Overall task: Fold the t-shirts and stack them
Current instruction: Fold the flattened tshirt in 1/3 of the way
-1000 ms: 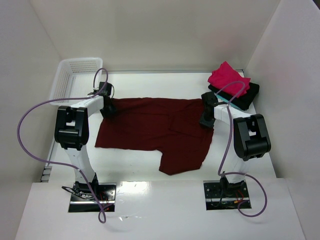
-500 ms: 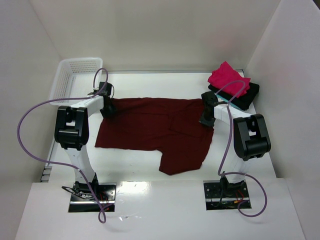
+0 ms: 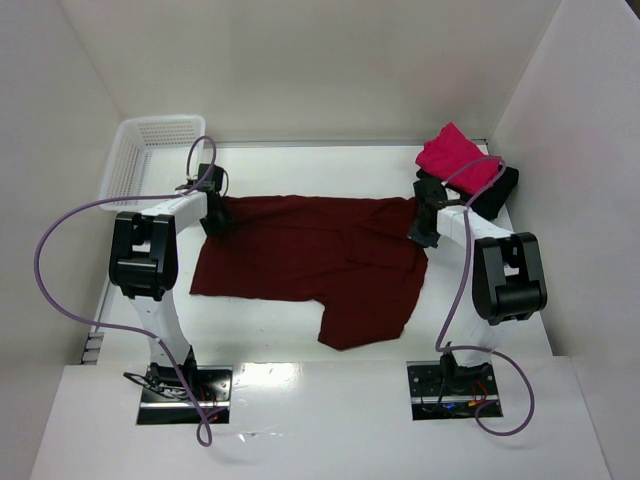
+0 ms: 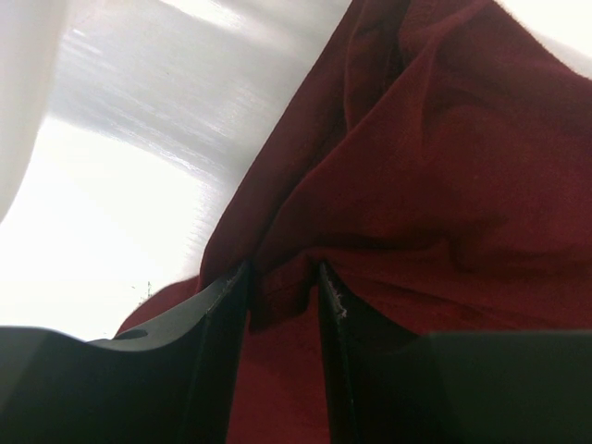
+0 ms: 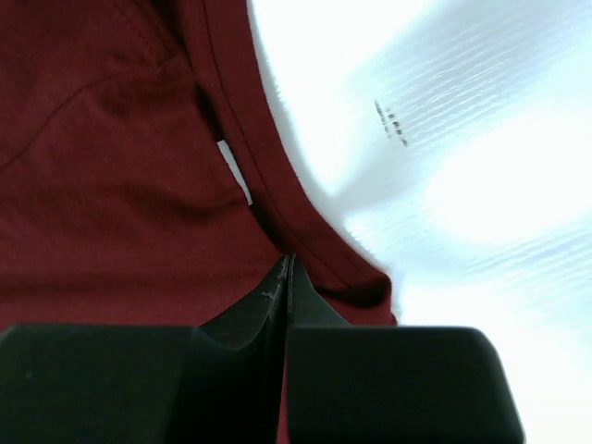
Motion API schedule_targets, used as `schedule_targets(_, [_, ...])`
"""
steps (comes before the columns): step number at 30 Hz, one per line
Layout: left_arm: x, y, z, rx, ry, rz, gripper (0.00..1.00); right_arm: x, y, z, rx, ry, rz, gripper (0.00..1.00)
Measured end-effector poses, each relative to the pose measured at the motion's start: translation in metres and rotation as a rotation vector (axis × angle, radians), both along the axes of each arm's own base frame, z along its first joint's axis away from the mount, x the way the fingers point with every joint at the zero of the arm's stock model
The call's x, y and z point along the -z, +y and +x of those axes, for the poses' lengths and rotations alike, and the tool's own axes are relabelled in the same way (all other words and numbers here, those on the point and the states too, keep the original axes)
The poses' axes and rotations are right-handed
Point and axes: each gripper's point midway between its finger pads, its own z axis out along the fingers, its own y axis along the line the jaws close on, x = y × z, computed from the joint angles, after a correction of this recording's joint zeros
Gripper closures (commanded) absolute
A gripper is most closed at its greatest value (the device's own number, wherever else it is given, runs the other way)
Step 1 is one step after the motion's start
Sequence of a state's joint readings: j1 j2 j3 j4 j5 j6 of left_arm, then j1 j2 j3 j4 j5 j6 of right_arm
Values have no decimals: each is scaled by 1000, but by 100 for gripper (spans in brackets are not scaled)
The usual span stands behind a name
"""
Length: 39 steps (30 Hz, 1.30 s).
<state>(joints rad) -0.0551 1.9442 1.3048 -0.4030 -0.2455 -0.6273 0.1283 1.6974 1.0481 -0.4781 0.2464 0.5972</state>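
Observation:
A large dark maroon t-shirt [image 3: 300, 260] lies spread flat on the white table, one sleeve pointing toward the near edge. My left gripper [image 3: 215, 222] sits at its far left corner, and the left wrist view shows a bunched fold of maroon cloth [image 4: 444, 166] pinched in the left gripper [image 4: 282, 273]. My right gripper [image 3: 425, 232] is at the shirt's far right edge. Seen from the right wrist, that gripper [image 5: 287, 264] has its jaws pressed together on the maroon hem [image 5: 240, 139]. A folded pink-red t-shirt [image 3: 455, 158] rests on a folded black one [image 3: 497, 192] at the back right.
A white lattice basket [image 3: 140, 160] stands at the back left corner. White walls close in the table on three sides. Purple cables loop off both arms. Bare table [image 5: 462, 139] shows right of the hem.
The right gripper has closed its jaws and shifted right and slightly back, toward the folded stack. The left arm and the maroon shirt's layout look unchanged.

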Motion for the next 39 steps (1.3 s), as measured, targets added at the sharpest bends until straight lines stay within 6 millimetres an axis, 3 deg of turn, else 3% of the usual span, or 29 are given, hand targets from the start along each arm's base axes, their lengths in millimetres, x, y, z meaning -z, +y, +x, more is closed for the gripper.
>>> schedule_targets(11, [0,0,0,-1,-1,0,56,-2,-6,-13,23,13,-1,100])
schedule_targets(19, [-2,3,2,-8,-6,-2,56,-14,-26,-12,77,-21,6,100])
schedule_targets(26, [-5,8,3,-19,-10,-4,56,-18,-26,-11,59,-29,20,100])
schedule_targets(27, [-6,9,3,-22,-11,-4,56,-18,-25,-11,55,-28,22,97])
schedule_targets(29, [-7,12,3,-26,-13,-3,54,-17,-23,-12,40,-24,29,81])
schedule_targets(32, [-9,14,3,-29,-14,-2,48,-16,-23,-12,27,-18,31,68])
schedule_targets(34, [-10,15,2,-19,-12,2,44,-15,-22,-13,20,-14,35,53])
schedule_targets(37, [-17,14,7,-2,-26,-5,41,-18,-19,-12,-2,-19,45,43])
schedule_targets(39, [-22,11,11,20,-41,-17,41,-22,-18,-11,-14,-33,51,42])
